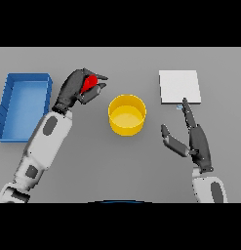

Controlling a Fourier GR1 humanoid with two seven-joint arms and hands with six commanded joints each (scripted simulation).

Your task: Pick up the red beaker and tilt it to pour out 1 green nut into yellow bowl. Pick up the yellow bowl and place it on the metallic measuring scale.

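Note:
My left hand [78, 88] has its fingers curled round the red beaker [89, 82], holding it left of the yellow bowl [127, 114] and a little behind it. Only a small red part of the beaker shows between the fingers; its contents are hidden. The yellow bowl stands upright at the table's middle, and no nut shows inside it. The metallic measuring scale [179, 86] is a flat pale square at the back right. My right hand [195, 141] is open at the front right, fingers straight and pointing toward the scale's near edge.
A blue tray [10, 105] lies at the far left, beside my left forearm [46, 141]. The grey table [117, 166] stretches in front of the bowl between both arms.

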